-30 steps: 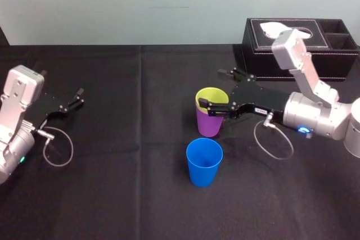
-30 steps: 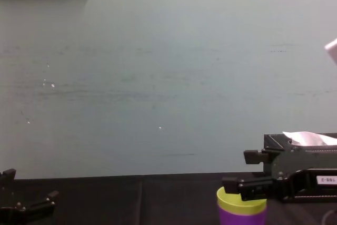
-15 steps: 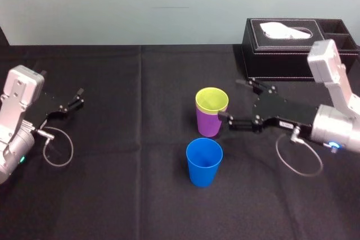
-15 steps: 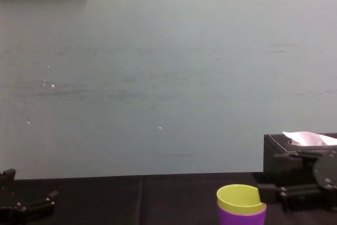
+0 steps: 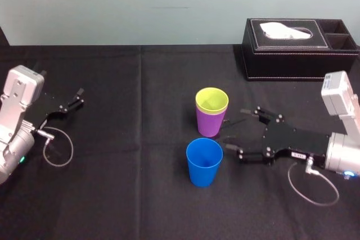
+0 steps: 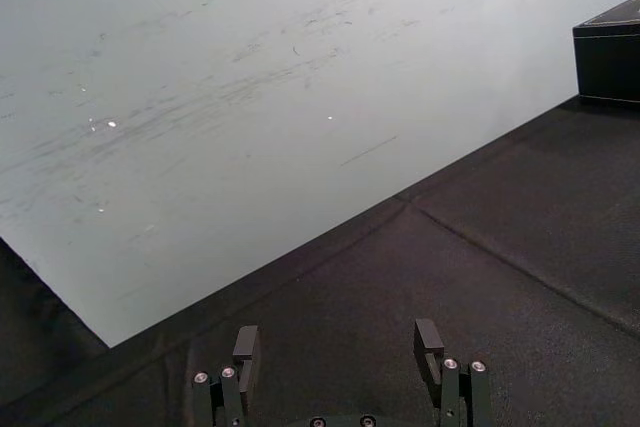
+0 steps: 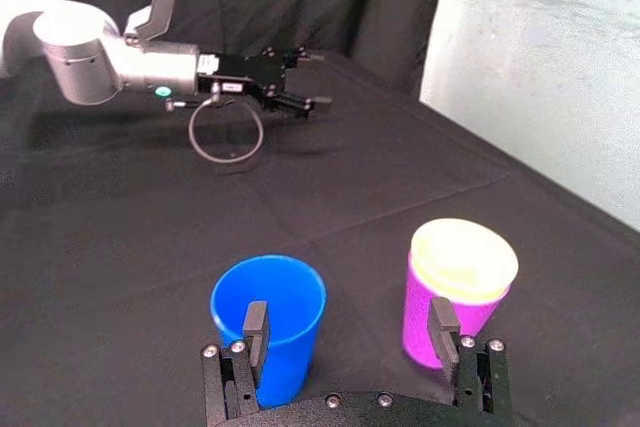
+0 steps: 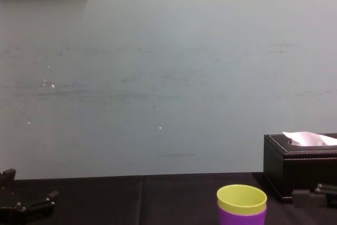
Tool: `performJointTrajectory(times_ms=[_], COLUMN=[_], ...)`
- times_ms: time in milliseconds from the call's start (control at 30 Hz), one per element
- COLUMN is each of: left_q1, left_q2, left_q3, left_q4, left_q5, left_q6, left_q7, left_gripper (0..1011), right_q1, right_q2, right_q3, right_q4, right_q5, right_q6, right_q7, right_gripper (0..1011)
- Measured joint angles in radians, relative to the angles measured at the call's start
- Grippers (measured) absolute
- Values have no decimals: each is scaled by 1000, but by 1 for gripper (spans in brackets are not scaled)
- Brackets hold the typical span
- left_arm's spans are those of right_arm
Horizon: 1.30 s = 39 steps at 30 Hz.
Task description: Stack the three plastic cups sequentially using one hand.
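- Black counter, head view: yellow-green cup nested in purple cup at centre; blue cup just nearer, apart from them.
- Right tool low at right of the cups, fingers spread, gripping nothing; left tool parked at left edge, fingers apart.
- Right wrist view: blue cup and nested pair just past the spread fingertips.
- Left wrist view: open fingers above counter.
- Chest view: nested pair lower right, black tissue box right of it.

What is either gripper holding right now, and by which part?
Nothing. The right gripper is open and empty, just right of the blue cup. The left gripper sits open and empty, far off to the left.
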<state>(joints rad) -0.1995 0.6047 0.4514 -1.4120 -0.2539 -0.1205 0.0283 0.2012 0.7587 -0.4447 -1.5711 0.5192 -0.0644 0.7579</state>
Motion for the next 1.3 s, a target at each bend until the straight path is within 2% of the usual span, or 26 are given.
performJointTrajectory(times_ms=[300, 1300], left_q1=[0, 0], left_q2=[0, 0], left_q3=[0, 0], left_q4=[0, 0], left_q5=[0, 0], left_q6=[0, 0], left_q7=[0, 0], left_gripper=[1011, 1011], right_q1=[-13, 49], right_q2=[11, -34], right_q3=[-19, -104], right_q4=[6, 87], right_q5=[3, 18], right_q6=[-7, 10], right_q7=[28, 92], right_gripper=[1003, 1003])
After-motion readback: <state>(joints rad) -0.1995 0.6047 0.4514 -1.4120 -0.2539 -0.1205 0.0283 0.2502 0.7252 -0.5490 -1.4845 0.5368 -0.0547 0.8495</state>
